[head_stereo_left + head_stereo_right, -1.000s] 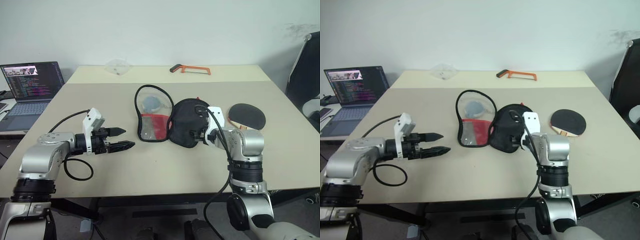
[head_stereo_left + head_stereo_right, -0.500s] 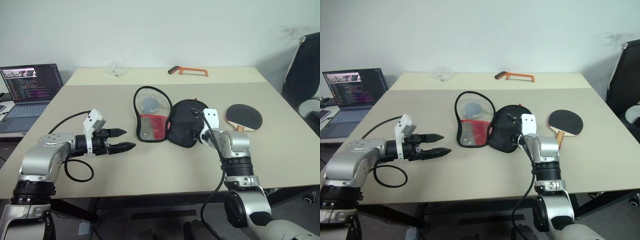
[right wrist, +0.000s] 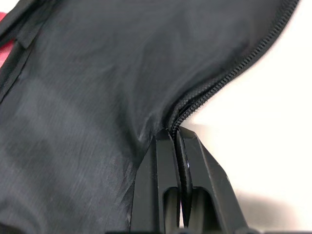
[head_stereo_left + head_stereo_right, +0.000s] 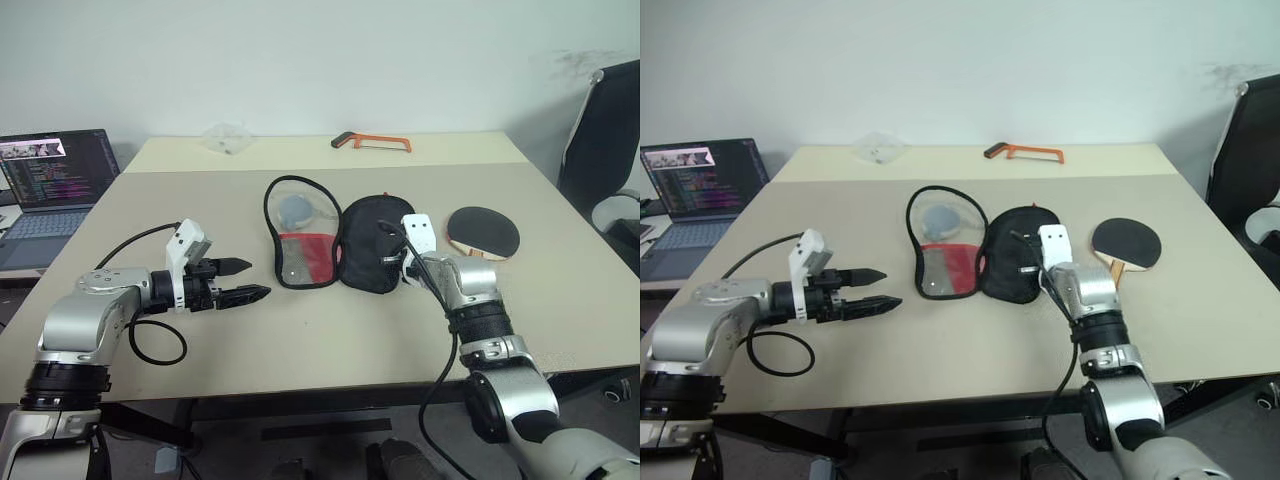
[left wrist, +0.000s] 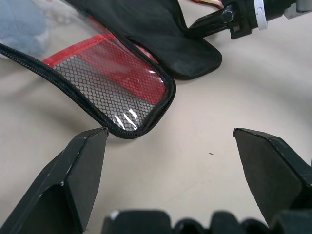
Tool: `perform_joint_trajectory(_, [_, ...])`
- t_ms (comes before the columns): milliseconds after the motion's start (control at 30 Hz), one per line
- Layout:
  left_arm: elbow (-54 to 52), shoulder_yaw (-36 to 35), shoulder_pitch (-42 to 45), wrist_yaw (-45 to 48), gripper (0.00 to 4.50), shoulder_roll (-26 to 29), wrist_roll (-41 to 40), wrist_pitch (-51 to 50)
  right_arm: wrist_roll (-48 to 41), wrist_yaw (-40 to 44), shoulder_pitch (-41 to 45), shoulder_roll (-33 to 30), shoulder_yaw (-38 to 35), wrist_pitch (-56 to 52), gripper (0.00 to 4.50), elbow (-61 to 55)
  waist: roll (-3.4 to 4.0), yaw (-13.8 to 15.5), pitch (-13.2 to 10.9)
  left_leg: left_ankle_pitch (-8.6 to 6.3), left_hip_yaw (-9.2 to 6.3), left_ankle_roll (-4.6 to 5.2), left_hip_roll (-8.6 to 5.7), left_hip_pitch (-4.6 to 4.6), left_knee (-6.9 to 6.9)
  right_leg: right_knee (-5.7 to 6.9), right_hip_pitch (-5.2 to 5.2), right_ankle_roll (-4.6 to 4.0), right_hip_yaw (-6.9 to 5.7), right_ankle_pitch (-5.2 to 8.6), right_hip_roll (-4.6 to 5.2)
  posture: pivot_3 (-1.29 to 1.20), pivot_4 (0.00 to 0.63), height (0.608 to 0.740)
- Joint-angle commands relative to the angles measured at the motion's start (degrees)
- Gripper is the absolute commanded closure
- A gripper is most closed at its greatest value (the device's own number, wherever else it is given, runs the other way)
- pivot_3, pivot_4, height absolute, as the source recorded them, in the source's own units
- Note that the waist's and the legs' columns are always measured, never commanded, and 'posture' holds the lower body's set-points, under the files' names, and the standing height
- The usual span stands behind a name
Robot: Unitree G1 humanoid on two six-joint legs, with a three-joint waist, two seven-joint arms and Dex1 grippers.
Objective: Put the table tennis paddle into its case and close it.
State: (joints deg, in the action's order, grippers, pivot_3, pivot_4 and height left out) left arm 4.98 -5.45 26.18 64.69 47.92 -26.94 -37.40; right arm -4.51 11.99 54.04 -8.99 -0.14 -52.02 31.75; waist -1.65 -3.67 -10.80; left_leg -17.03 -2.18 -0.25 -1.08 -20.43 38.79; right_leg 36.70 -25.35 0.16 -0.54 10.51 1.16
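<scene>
Right fingers [image 3: 178, 146] pinch the case [image 4: 368, 250] rim; paddle [image 4: 482, 232] handle points toward the robot.

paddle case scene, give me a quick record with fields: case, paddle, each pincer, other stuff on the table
case: case lies open mid-table, clear and red mesh half toward the robot's left, black half toward its right
paddle: table tennis paddle flat on the table, right of the case, outside it
left pincer: left pincer open, above the table, apart from the case
right pincer: right pincer shut on the black half's zipper rim
other: orange hacksaw at the far edge
</scene>
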Motion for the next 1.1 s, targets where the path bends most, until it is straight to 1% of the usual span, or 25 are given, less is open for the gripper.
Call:
perform_joint_trajectory(33, [-0.1,-0.5,1.9,0.4,0.0,0.3,-0.3,0.7,3.5,8.0,6.5,-4.5,4.2,12.3,4.48,11.1,-0.01,0.0,0.0,0.0,0.01,0.0,0.0,0.0,0.0,0.0,0.0,0.0,0.0,0.0,-0.02,0.0,0.15,0.74])
perform_joint_trajectory(167, [0.2,0.1,2.6,0.5,0.0,0.0,-0.2,0.9,9.5,12.0,13.5,-7.3,9.1,27.2,4.48,27.8,-0.01,0.0,0.0,0.0,0.0,0.0,0.0,-0.23,-0.07,-0.03,-0.17,0.04,0.05,0.06,-0.05,0.0,0.15,0.74])
perform_joint_trajectory(233, [-0.1,0.1,2.4,0.5,0.0,0.0,-0.3,0.8,11.2,12.3,15.9,-7.5,9.7,31.9,4.48,33.8,-0.02,0.0,0.0,-0.01,0.02,0.0,0.01,-0.37,-0.08,-0.03,-0.32,0.01,0.12,0.03,0.01,0.0,0.15,0.74])
perform_joint_trajectory(267, [-0.4,0.0,2.2,0.4,0.0,0.0,-0.4,0.6,11.8,12.0,16.8,-7.5,9.8,33.9,4.48,36.3,-0.02,0.0,-0.1,-0.01,0.02,-0.01,0.01,-0.41,-0.09,0.02,-0.36,-0.23,0.12,-0.11,0.09,0.0,0.15,0.74])
perform_joint_trajectory(300, [-0.8,-0.2,1.8,0.4,0.0,0.1,-0.6,0.5,12.3,11.6,17.6,-7.5,9.6,35.4,4.48,38.4,-0.03,0.1,-0.1,-0.02,-0.02,-0.01,0.01,-0.48,-0.11,0.01,-0.42,-0.24,0.11,-0.12,0.13,0.0,0.15,0.74])
perform_joint_trajectory(467, [-2.1,-1.1,0.4,0.1,0.0,0.7,-1.1,-0.1,13.6,9.3,19.4,-7.1,8.5,38.9,4.48,43.4,-0.03,0.3,-0.1,-0.01,-0.02,-0.02,0.0,-0.51,-0.33,-0.1,-0.48,-0.27,0.11,-0.13,0.18,0.0,0.15,0.74])
perform_joint_trajectory(600, [-3.3,-1.9,-0.7,-0.5,0.0,0.9,-1.4,-0.6,13.3,7.0,20.0,-6.6,6.9,39.4,4.48,44.7,-0.02,0.4,-0.1,-0.01,-0.05,-0.03,0.0,-0.5,-0.34,-0.1,-0.48,-0.28,0.1,-0.14,0.19,0.0,0.15,0.74])
perform_joint_trajectory(700, [-3.8,-2.3,-1.2,-0.6,0.0,1.0,-1.5,-0.8,13.4,7.0,20.3,-6.2,6.4,39.1,4.48,44.9,-0.02,0.4,-0.1,-0.01,-0.06,-0.03,0.0,-0.49,-0.34,-0.08,-0.48,-0.28,0.09,-0.14,0.19,0.0,0.15,0.74])
perform_joint_trajectory(767, [-4.1,-2.6,-1.5,-0.6,0.0,1.0,-1.5,-1.0,12.6,7.8,21.0,-6.1,5.5,39.1,4.04,44.5,-0.02,0.4,-0.1,-0.01,-0.05,-0.03,0.0,-0.49,-0.34,-0.07,-0.48,-0.28,0.09,-0.13,0.18,0.0,0.15,0.74])
perform_joint_trajectory(800, [-4.1,-2.7,-1.6,-0.6,0.0,1.0,-1.5,-1.1,12.0,8.1,21.4,-6.1,4.8,38.9,3.9,44.3,-0.02,0.4,-0.1,-0.01,-0.05,-0.03,0.0,-0.49,-0.34,-0.07,-0.48,-0.28,0.09,-0.13,0.18,0.0,0.15,0.74])
perform_joint_trajectory(833, [-4.1,-2.7,-1.6,-0.6,0.0,0.9,-1.5,-1.1,11.7,8.4,21.7,-6.1,4.3,38.8,3.59,44.1,-0.01,0.3,-0.1,-0.01,-0.04,-0.03,0.0,-0.48,-0.34,-0.07,-0.48,-0.28,0.1,-0.13,0.18,0.0,0.15,0.74])
perform_joint_trajectory(1000, [-2.5,-1.4,0.6,-0.2,0.0,0.1,-0.9,-0.6,9.4,8.6,23.8,-7.4,0.6,37.5,1.86,42.7,-0.01,0.4,-0.1,-0.01,-0.06,-0.03,0.0,-0.48,-0.34,-0.06,-0.48,-0.29,0.08,-0.13,0.18,0.0,0.15,0.74])
perform_joint_trajectory(1100, [-1.6,-0.6,1.8,0.3,0.0,-0.4,-0.7,-0.2,7.6,8.4,25.0,-10.1,-1.8,35.2,0.79,40.5,-0.01,0.5,-0.1,-0.01,-0.05,-0.03,-0.02,-0.48,-0.34,-0.06,-0.47,-0.28,0.08,-0.13,0.18,0.0,0.15,0.74])
